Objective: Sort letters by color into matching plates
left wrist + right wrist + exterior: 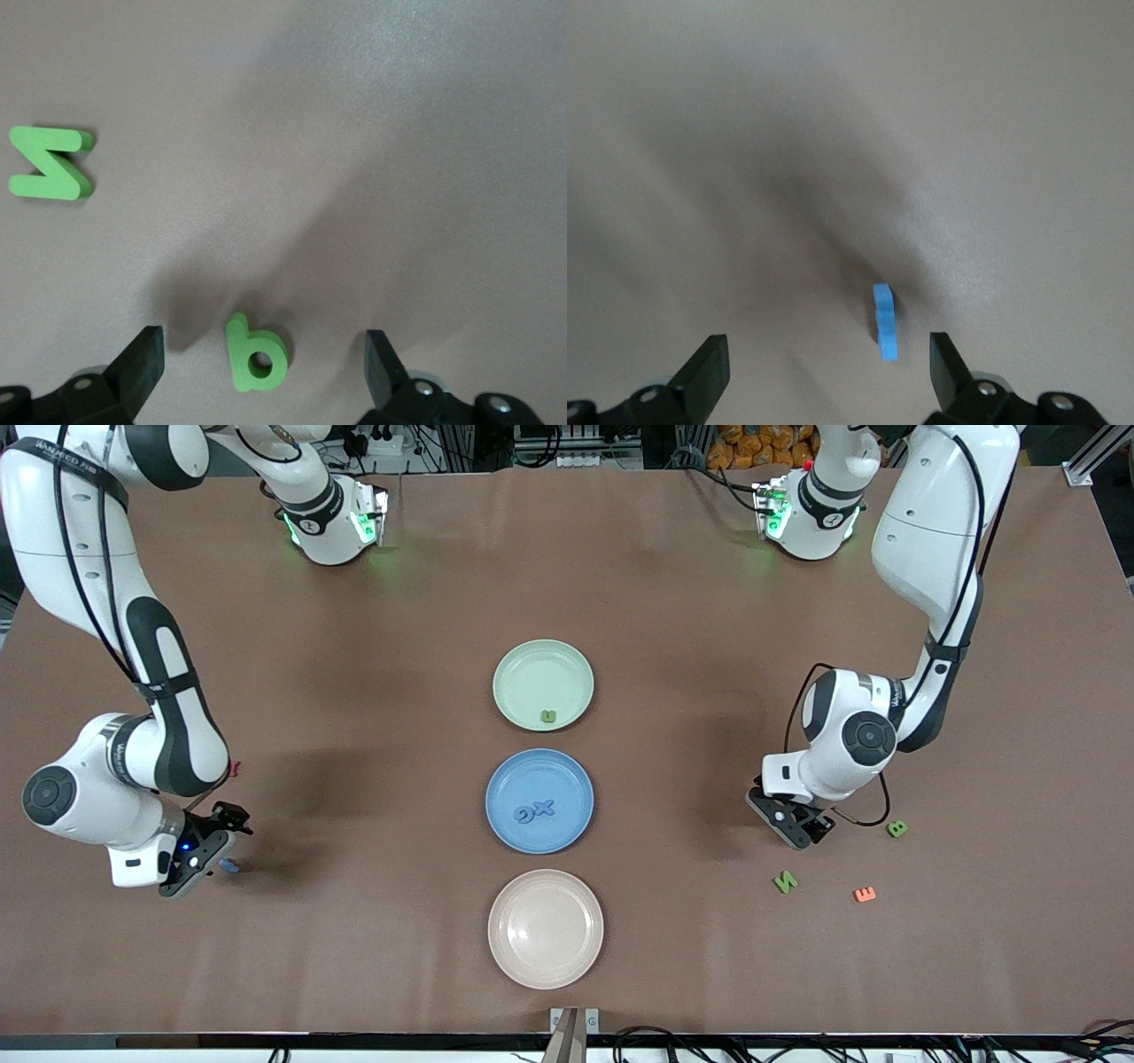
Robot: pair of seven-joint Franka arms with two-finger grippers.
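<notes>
1. Your tabletop [354, 691] is a matte brown sheet with a fine grainy surface.
2. Three round, shallow, matte plates sit in a line down its middle: the pale green plate [532, 673] farthest from the front camera, the blue plate [514, 779] in between, the beige plate [545, 928] nearest.
3. A small green letter [548, 716] lies in the pale green plate near its rim. Two blue letters [533, 811], flat and foam-like, lie touching in the blue plate. The beige plate holds nothing.
4. Your left claw [797, 824] hangs low over the tabletop at the left arm's end, fingers spread wide and gripping nothing. In the left wrist view a chunky green "b" [255, 354] with a round hole lies flat between the dark fingertips [142, 363], touching neither.
5. A green "N" [785, 881] with blocky angular strokes, an orange "E" [865, 894] and a green "B" [897, 829] lie loose near that claw.
6. Your right claw [199, 859] is low over the right arm's end, also released and empty. A thin blue piece [885, 320] sits between its fingers, seen edge-on, so its shape cannot be read.
</notes>
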